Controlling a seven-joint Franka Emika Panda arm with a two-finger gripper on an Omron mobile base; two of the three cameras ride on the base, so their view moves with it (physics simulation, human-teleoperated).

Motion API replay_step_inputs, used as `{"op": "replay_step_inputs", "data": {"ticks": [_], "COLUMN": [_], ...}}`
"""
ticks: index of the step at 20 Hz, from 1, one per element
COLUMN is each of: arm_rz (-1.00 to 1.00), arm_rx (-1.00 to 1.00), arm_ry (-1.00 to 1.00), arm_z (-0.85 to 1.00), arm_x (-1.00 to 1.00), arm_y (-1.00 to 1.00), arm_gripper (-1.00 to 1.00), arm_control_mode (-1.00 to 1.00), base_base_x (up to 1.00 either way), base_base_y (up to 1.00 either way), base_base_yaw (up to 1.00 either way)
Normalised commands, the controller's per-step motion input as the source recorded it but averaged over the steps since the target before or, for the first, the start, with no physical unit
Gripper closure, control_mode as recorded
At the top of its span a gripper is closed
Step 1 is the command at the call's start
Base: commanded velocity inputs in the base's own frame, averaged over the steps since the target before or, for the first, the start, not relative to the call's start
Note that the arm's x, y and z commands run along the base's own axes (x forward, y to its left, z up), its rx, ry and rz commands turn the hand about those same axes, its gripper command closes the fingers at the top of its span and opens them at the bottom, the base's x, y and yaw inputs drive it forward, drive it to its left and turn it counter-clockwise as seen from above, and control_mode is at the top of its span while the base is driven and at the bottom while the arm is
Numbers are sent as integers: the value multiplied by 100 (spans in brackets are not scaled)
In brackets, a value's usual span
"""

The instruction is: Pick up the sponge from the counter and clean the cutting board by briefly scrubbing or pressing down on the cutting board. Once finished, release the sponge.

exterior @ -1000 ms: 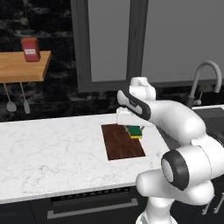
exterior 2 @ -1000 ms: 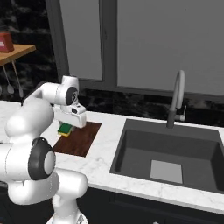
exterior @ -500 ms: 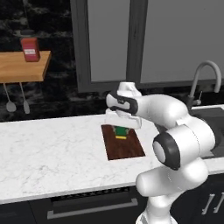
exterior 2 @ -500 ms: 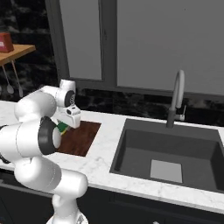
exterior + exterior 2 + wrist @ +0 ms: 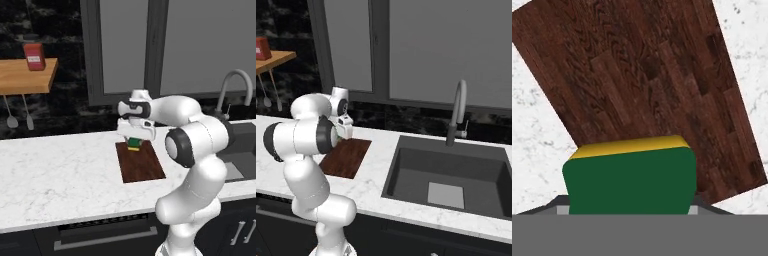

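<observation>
I am pinching the sponge [image 5: 629, 177] in my end effector [image 5: 134, 142], holding it at the cutting board's [image 5: 140, 163] far end. Scrubbing step appears underway. Next I am needing a downward press, then release.

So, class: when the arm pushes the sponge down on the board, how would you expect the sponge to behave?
The sponge probably squashes a little: its two layers, green over yellow, suggest soft foam. It looks light, being far smaller than the board. As a flat-sided block it is unlikely to roll, and the tool seems to grip it easily.
</observation>
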Motion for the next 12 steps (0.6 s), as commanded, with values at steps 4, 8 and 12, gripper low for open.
{"op": "replay_step_inputs", "data": {"ticks": [4,8,12], "arm_rz": [-1,-4,-4], "arm_rx": [-1,0,0], "arm_ry": [-2,-5,-2], "arm_z": [-29,-39,-41], "arm_x": [40,27,34], "arm_y": [26,30,1], "arm_gripper": [100,100,100], "arm_control_mode": [-100,-100,-100], "base_base_x": [0,0,0], "base_base_y": [0,0,0], "base_base_yaw": [0,0,0]}}
